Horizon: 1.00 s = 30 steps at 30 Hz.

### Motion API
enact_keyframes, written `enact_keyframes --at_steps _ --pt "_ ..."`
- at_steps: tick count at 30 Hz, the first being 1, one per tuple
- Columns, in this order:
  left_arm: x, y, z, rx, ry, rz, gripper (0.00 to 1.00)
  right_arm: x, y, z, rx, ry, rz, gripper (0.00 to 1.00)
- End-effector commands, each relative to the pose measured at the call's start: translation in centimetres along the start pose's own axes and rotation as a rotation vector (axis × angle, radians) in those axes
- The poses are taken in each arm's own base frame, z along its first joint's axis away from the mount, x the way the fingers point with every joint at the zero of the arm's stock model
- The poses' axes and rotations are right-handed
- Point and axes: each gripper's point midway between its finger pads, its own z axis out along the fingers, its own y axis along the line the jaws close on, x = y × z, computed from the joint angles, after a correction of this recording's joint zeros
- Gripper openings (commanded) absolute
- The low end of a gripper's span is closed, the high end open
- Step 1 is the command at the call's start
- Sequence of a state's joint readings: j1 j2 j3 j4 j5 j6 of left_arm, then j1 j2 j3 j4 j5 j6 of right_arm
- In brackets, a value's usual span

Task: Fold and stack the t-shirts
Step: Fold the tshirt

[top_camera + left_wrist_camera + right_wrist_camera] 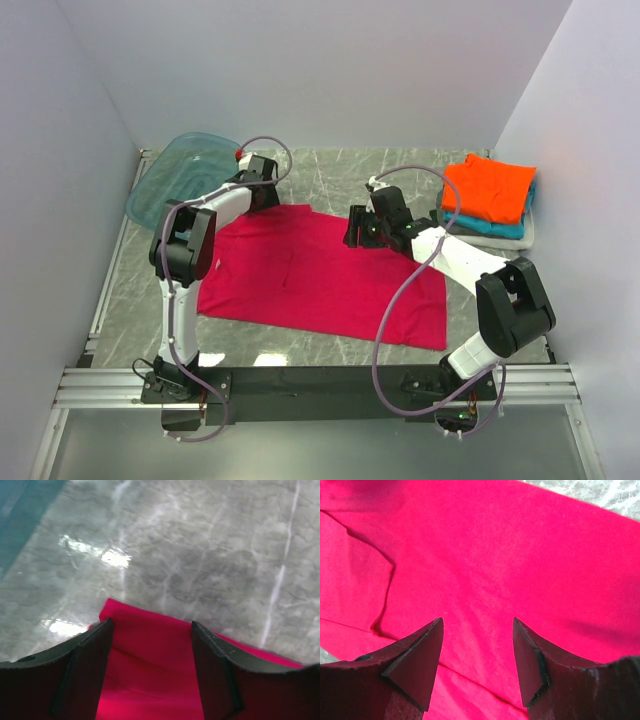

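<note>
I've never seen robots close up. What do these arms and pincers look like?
The left arm and right arm have white tubular segments joined by chunky black joint housings. A thin lilac-grey cable loops along each. The left pincer and right pincer are matt black, each with two flat fingers tapering to wedge tips. A small red knob sits by the left wrist.

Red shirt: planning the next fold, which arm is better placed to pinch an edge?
Likely left. The left gripper, open, sits at a corner of the red shirt; the right gripper hovers open over flat cloth.
</note>
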<state>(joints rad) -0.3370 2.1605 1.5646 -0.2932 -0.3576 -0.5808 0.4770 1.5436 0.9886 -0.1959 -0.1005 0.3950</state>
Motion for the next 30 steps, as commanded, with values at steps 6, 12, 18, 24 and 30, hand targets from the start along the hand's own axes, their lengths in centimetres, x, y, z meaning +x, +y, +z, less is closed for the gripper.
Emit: enact_keyframes --at_steps 6,12,18,24,30 --pt "-4.3 0.0 -3.2 0.043 -0.139 -0.073 0.69 -0.2 -0.1 0.5 -0.011 -0.013 -0.003 0.64" --pt "-5.9 0.5 -3.9 0.035 -0.2 -0.086 0.69 0.2 -0.1 0.8 -0.017 0.003 0.004 0.64" --pt "-4.7 2.0 -1.3 -0.007 -0.115 -0.093 0.69 0.4 -0.2 0.8 -0.012 0.012 0.002 0.64" --pt "-3.5 1.4 -0.6 0.017 -0.069 -0.092 0.67 0.5 -0.3 0.9 -0.008 0.016 0.001 0.64" --pt "-2.2 1.4 0.2 0.01 -0.021 -0.078 0.65 0.5 -0.3 1.0 -0.008 0.019 0.003 0.64"
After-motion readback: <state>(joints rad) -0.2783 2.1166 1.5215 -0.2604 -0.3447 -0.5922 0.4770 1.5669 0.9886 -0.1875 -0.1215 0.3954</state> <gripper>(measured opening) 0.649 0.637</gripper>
